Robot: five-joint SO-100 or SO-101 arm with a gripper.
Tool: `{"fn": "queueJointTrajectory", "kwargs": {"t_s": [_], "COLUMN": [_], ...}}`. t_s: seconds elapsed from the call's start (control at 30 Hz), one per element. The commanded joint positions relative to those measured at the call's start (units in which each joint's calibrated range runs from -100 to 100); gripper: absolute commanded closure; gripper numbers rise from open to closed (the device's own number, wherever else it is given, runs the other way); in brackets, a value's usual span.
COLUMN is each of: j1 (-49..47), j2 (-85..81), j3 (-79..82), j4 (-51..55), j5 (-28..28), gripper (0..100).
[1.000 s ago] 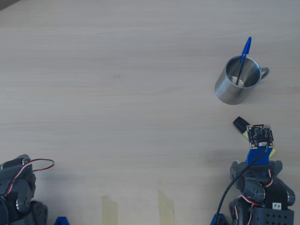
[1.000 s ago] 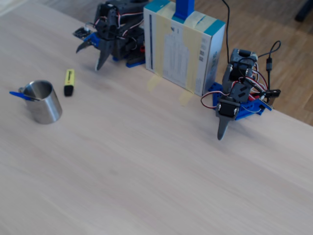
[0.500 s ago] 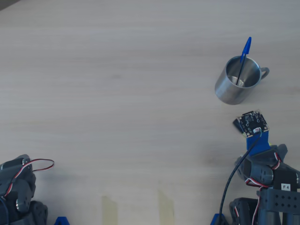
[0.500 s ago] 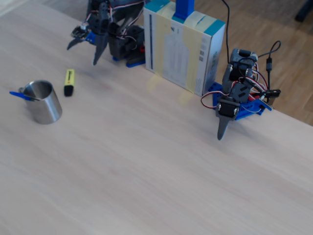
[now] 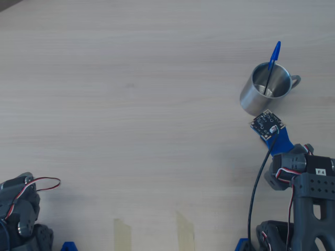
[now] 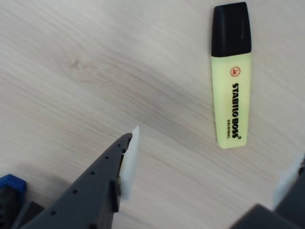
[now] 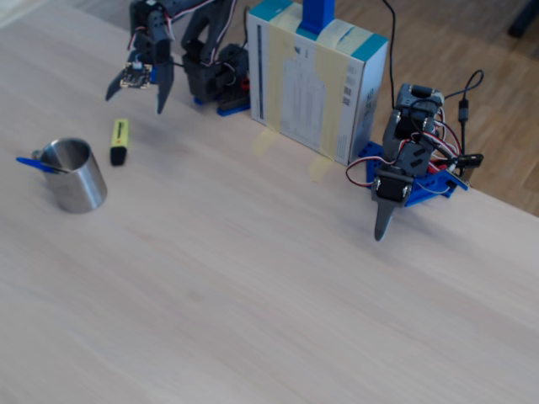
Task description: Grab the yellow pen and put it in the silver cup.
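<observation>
- The gripper (image 7: 135, 94) hung above the table with its jaws spread wide and nothing between them, apparently so the fingers could drop on either side of the marker.
- The yellow Stabilo Boss highlighter (image 6: 230, 74) lay flat on the wooden table (image 7: 253, 278), black cap pointing away in the wrist view, lying towards the right-hand finger rather than centred between the two.
- In the fixed view the highlighter (image 7: 119, 140) lay just right of the silver cup (image 7: 74, 175), apart from it.
- The steel mug (image 5: 265, 96) stood upright and already held a blue-capped ballpoint pen (image 5: 271, 65) leaning against its rim, leaving room inside, I judged.
</observation>
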Motion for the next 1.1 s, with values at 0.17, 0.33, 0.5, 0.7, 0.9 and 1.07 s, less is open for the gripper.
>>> {"fn": "queueJointTrajectory", "kwargs": {"t_s": [0.17,0.33,0.5,0.7,0.9,1.07], "j1": [-3.26,-5.79,-7.19,-6.93,-5.44,-5.18], "j2": [6.88,11.71,17.86,24.51,27.08,27.25], "j3": [-8.89,-13.16,-16.51,-17.24,-16.60,-13.52], "j4": [0.02,-0.07,-0.24,-0.75,-1.18,-4.10], "j5": [4.27,6.15,6.15,6.09,5.63,5.57], "gripper": [56,56,56,56,56,56]}}
